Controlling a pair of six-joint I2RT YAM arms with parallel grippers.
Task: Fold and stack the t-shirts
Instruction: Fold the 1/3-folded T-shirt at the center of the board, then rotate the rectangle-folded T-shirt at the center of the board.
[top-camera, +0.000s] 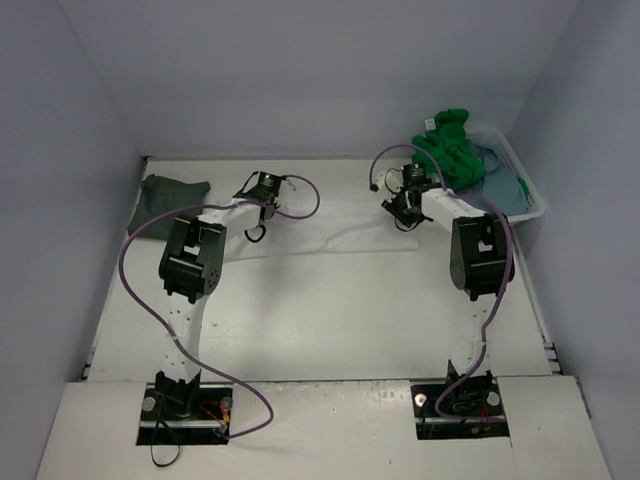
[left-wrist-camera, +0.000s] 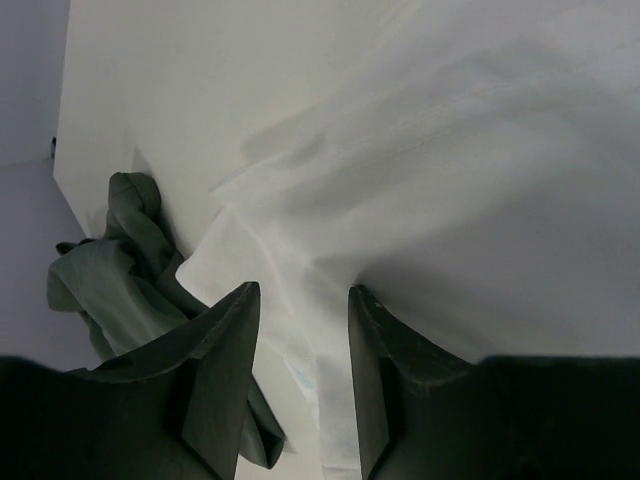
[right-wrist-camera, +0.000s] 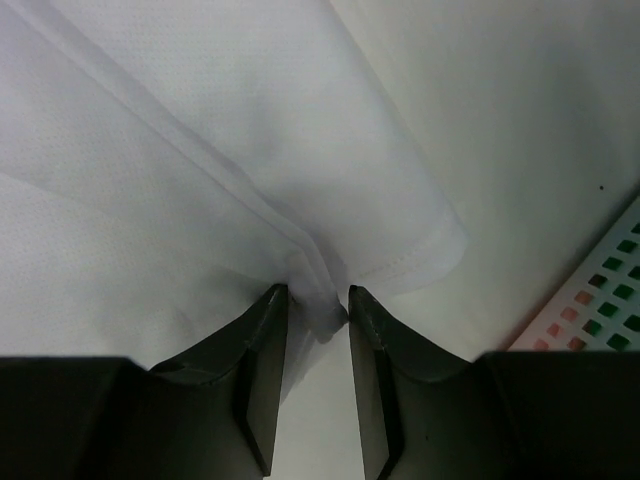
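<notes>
T-shirt (top-camera: 340, 225), white, long axis left-to-right

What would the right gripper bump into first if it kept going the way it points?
The white t-shirt: a bunched fold of it sits right at the tips of the right gripper, whose jaws stand apart. It looks almost touching.

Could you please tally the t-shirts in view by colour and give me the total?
Dark grey crumpled cloth t-shirt: 1
White cloth t-shirt, lying spread out: 1
Bright green cloth t-shirt, in the white slotted plastic basket: 1
Dusty blue-grey cloth t-shirt, in that basket: 1
Total: 4
</notes>
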